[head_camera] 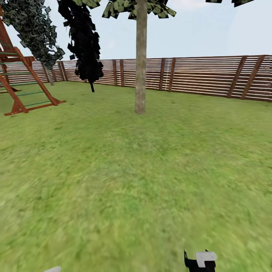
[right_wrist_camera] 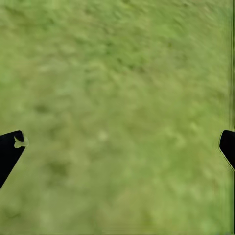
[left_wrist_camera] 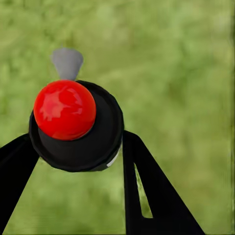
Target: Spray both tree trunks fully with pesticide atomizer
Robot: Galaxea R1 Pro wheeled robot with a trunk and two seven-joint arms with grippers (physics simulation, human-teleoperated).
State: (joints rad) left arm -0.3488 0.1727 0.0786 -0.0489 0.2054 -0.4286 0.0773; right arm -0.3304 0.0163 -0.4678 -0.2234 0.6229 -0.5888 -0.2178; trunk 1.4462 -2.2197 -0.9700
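A wide green lawn (head_camera: 124, 181) runs back to a brown slatted wooden fence (head_camera: 211, 77) under a pale sky. One tall tree stands on the grass ahead, slightly right of centre; its straight, pale beige-grey tree trunk (head_camera: 140, 60) rises bare into a blocky dark green crown cut off by the top of the head view. To its left stands a near-black narrow conifer (head_camera: 85, 41), and at the far left a red-brown wooden climbing frame (head_camera: 22, 81) with green rungs.

The left wrist view looks down on the pesticide atomizer (left_wrist_camera: 76, 125): a black round body with a shiny red knob on top and a grey nozzle pointing away. The left hand (left_wrist_camera: 73, 161) has its two black fingers (left_wrist_camera: 147, 191) closed against either side of the bottle, lifted above the grass.

The right hand (right_wrist_camera: 117, 147) is spread wide and holds nothing, with grass below.

The pick-up appears done. The trunk shows no visible coating, and the robot is well apart from it, so approaching and spraying this tree, then a second one, apparently remain.
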